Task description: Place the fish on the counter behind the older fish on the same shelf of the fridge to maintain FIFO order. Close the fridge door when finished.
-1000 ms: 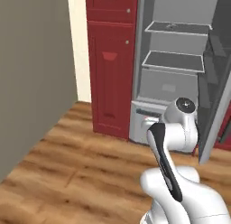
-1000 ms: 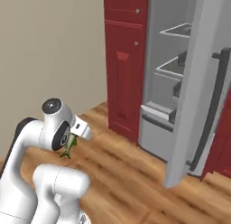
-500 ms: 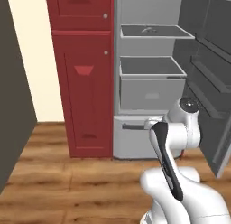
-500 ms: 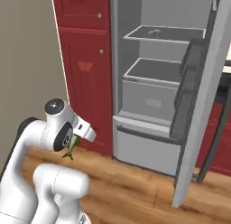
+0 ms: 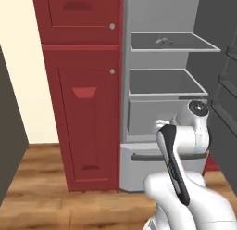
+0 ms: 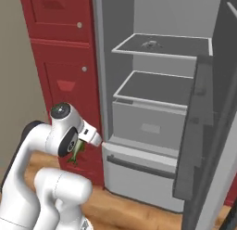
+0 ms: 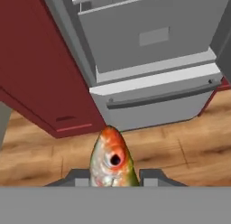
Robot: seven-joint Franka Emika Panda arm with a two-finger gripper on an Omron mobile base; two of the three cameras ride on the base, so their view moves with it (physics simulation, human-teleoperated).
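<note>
Pickup done: fish clamped in the gripper, jaws closed on its body, head poking up between the fingertips in the hand view. Same fish visible in the right base view as a yellow-green shape hanging under the hand, low and left of the fridge, in front of the red cabinet. Not yet inside the cabinet.

Fridge door swung open at right. Older fish lying on the upper shelf, also seen from the right side. Lower shelf bare, drawer below it shut.

Left, by my read: lift hand to upper-shelf height, reach past the older fish, set the held one down behind it, retract, shut door. Roughly midway.

Versus the earlier frames: whole picture shifted, so base drove and turned, not the furniture. Fridge now squarely ahead and closer; red cabinets pushed to the left. Arm pose and grip unchanged, fish held same way under the hand throughout
</note>
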